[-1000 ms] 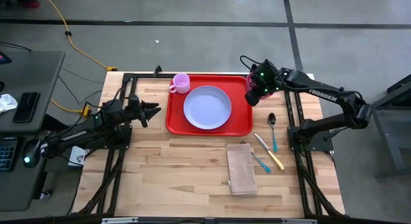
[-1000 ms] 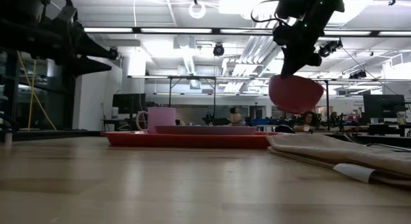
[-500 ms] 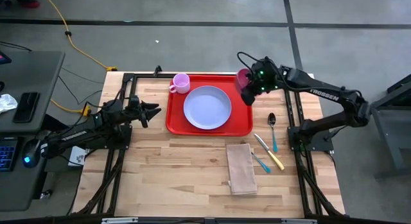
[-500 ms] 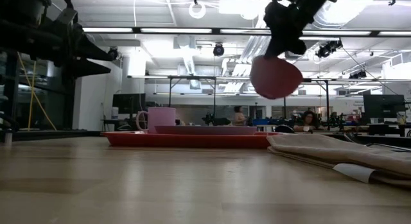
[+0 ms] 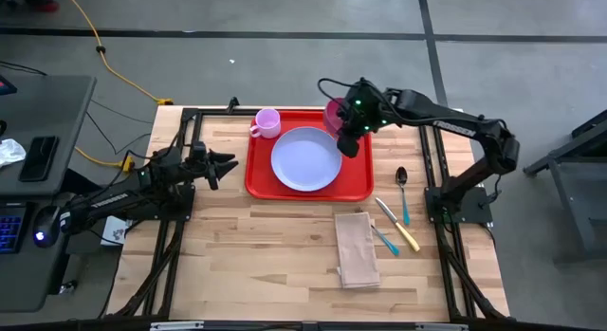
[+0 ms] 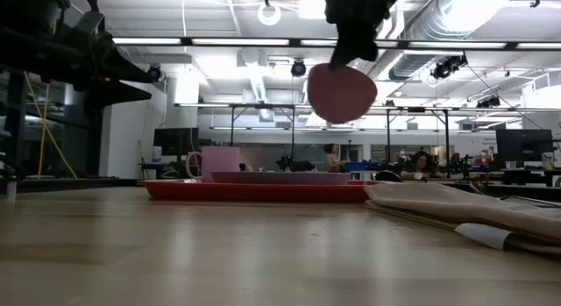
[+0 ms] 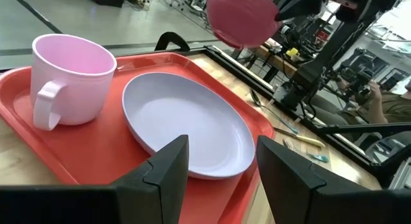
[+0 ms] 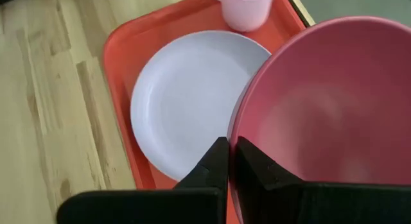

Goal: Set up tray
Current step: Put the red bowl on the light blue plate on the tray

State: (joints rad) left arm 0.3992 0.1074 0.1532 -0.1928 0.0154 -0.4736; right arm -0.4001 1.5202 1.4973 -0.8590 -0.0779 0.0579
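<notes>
The red tray (image 5: 258, 177) lies at the table's far middle. On it rest a round lavender plate (image 5: 305, 158) and a pink mug (image 5: 266, 122). My right gripper (image 5: 347, 134) is above the tray's far right part, shut on a dark pink bowl (image 5: 334, 113). In the low view the bowl (image 6: 341, 93) is well above the tray (image 6: 254, 191). My left gripper (image 5: 228, 163) waits open beside the tray's left edge, pointing at it. Its fingers (image 7: 168, 165) are spread and hold nothing. My right gripper pinches the bowl's rim (image 8: 234, 135), one finger inside the bowl and one outside. The fingers slant down from the table's right. The bowl (image 8: 321, 108) is lifted clear of the tray, tilted, and hangs below the fingers (image 6: 354, 48).
On the bare wood right of the tray lie a spoon (image 5: 402, 179), a yellow-handled knife (image 5: 398, 225) and a teal fork (image 5: 385, 240). A folded brown napkin (image 5: 356, 248) lies nearer the front. Black frame rails (image 5: 432, 160) run along both table sides.
My right gripper has carried the bowl up and toward the table's left, from beyond the tray's far right corner to over the tray's far right part. Its wrist has rolled on the way. The bowl stays clear of everything.
</notes>
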